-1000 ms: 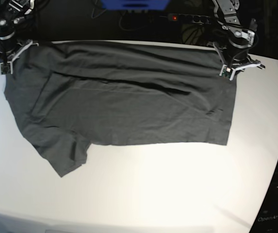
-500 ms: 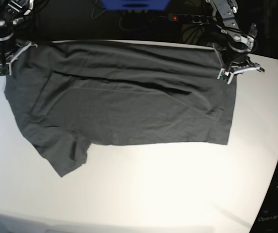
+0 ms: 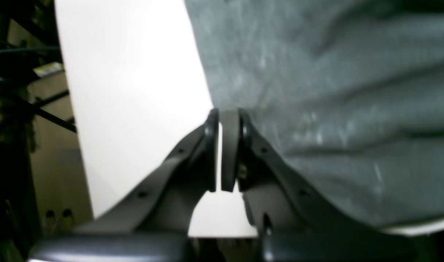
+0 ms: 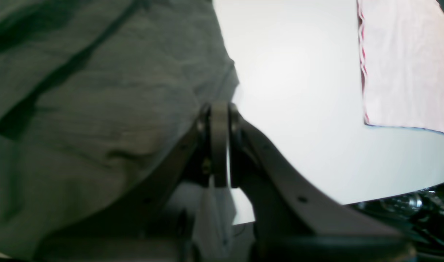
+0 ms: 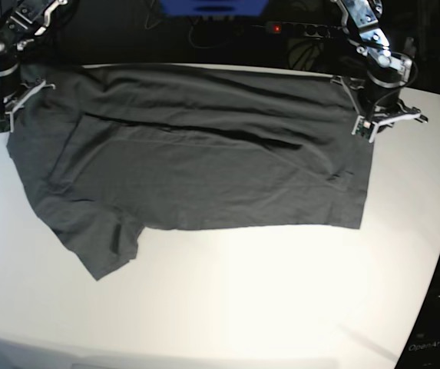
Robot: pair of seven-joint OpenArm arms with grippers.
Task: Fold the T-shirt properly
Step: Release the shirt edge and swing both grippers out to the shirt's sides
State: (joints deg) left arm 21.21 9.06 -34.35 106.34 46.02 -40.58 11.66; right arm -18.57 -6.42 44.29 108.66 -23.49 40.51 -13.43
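A white surface [image 5: 281, 292] carries the spread T-shirt [image 5: 196, 161]; left pincer [image 5: 379, 123] and right pincer [image 5: 1, 115] sit closed, empty, at its far corners

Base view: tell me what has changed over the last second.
The left hand slid slightly outward and toward the camera along the T-shirt edge; the right hand drifted slightly outward. Both are shut beside the cloth's edge, no grip visible. The T-shirt lay unchanged on the table.
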